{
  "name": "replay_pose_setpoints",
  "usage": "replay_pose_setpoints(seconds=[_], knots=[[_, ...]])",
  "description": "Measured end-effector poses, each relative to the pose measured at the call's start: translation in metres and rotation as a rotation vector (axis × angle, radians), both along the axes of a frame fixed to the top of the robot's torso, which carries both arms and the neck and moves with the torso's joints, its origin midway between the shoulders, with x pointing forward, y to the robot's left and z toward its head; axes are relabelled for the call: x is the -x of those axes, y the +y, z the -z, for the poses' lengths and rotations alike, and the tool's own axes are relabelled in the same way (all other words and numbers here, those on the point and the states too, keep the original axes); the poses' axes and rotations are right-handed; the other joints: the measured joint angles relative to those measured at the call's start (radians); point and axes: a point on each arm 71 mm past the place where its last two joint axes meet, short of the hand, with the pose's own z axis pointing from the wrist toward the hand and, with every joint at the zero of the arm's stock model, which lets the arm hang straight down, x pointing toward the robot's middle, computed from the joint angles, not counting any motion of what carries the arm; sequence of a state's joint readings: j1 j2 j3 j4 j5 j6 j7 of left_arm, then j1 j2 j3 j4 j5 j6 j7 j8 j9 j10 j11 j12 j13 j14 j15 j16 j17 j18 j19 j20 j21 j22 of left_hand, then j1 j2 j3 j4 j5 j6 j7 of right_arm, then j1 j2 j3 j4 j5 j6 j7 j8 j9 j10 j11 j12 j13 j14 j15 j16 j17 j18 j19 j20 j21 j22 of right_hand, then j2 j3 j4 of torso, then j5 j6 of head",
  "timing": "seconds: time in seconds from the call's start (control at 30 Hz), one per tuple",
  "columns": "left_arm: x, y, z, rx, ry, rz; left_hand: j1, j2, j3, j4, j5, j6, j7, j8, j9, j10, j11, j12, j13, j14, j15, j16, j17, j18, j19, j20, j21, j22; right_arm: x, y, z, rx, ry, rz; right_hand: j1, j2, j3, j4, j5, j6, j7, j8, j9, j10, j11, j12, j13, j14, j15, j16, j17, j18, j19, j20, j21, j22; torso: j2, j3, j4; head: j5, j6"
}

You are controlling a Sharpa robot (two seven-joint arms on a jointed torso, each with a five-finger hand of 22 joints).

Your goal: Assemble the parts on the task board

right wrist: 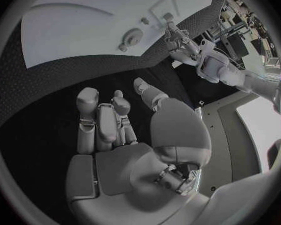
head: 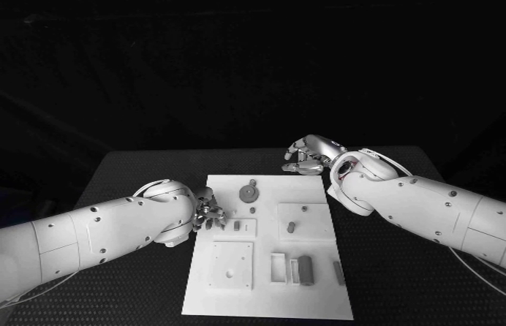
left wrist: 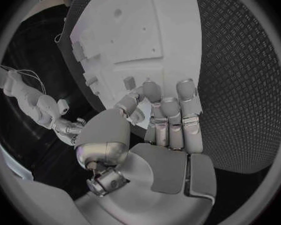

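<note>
White and flat, the task board (head: 269,267) lies in the middle of the black table (head: 137,169), a band of bare tabletop showing along each long side and beyond its far edge. From the head view, my left hand (head: 209,212) sits at the board's left edge with its fingers curled in over the rim; whether they pinch anything I cannot tell. My right hand (head: 308,156) hovers just past the board's far right corner, fingers bent inward, nothing visible in them. On the board a round grey part (head: 248,193) lies near the far end, a small grey peg (head: 291,227) stands in a raised square plate right of centre, and a dark grey block (head: 306,270) lies beside an open rectangular tray (head: 278,267) near the board's near end; the tray looks empty. From the left wrist view, my left hand (left wrist: 168,117) reaches over the task board (left wrist: 140,35) at its rim, fingertips close together against the white surface. From the right wrist view, my right hand (right wrist: 115,122) hangs above bare black table (right wrist: 47,110), clear of the task board (right wrist: 84,20), fingers partly curled and holding nothing; the round grey part (right wrist: 133,36) lies near the board's edge farthest from me.
</note>
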State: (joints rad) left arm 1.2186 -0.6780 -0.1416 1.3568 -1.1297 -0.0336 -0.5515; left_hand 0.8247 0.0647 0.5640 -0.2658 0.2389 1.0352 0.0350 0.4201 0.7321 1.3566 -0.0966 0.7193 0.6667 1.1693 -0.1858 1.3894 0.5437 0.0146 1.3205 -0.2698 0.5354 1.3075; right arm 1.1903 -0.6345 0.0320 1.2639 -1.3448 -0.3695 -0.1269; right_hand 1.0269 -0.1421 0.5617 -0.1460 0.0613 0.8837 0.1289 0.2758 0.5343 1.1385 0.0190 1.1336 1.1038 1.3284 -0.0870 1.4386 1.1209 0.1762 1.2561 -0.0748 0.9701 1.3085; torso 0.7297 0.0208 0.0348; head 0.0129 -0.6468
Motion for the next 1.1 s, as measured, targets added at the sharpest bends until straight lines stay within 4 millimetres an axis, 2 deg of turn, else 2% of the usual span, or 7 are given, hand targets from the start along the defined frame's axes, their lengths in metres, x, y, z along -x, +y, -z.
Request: replay_pose_setpoints(seconds=[0.27, 1.1], knots=[[0.0006, -0.0002, 0.0019, -0.001, 0.002, 0.0, -0.005, 0.005, 0.0, 0.0, 0.0, 0.0, 0.0, 0.0, 0.029, 0.0, 0.0, 0.0, 0.0, 0.003, 0.0, 0.0, 0.001, 0.0, -0.004, -0.004, 0.004, 0.0, -0.0002, 0.0004, 0.0001, 0.0, 0.0, 0.0, 0.0, 0.0, 0.0, 0.0, 0.0, 0.0, 0.0, 0.0, 0.0, 0.0, 0.0, 0.0, 0.0, 0.0, 0.0, 0.0, 0.0, 0.0, 0.0, 0.0, 0.0, 0.0, 0.0, 0.0002, -0.0004, 0.001, -0.001], [0.0049, -0.0004, 0.0039, -0.003, 0.007, 0.008, -0.005, 0.005, 0.001, -0.004, -0.008, 0.002, -0.001, 0.004, 0.074, 0.002, 0.001, 0.004, 0.0, 0.002, -0.003, 0.0, 0.001, 0.0, -0.005, -0.002, 0.008, 0.0, -0.0002, -0.0007, 0.0003, 0.0, 0.001, 0.001, 0.0, 0.0, 0.0, 0.0, 0.0, 0.0, 0.0, 0.0, 0.001, 0.0, 0.0, 0.0, -0.001, -0.002, -0.002, 0.0, 0.0, 0.0, -0.002, 0.002, 0.0, 0.0, 0.0, 0.0012, -0.001, -0.001, -0.004]])
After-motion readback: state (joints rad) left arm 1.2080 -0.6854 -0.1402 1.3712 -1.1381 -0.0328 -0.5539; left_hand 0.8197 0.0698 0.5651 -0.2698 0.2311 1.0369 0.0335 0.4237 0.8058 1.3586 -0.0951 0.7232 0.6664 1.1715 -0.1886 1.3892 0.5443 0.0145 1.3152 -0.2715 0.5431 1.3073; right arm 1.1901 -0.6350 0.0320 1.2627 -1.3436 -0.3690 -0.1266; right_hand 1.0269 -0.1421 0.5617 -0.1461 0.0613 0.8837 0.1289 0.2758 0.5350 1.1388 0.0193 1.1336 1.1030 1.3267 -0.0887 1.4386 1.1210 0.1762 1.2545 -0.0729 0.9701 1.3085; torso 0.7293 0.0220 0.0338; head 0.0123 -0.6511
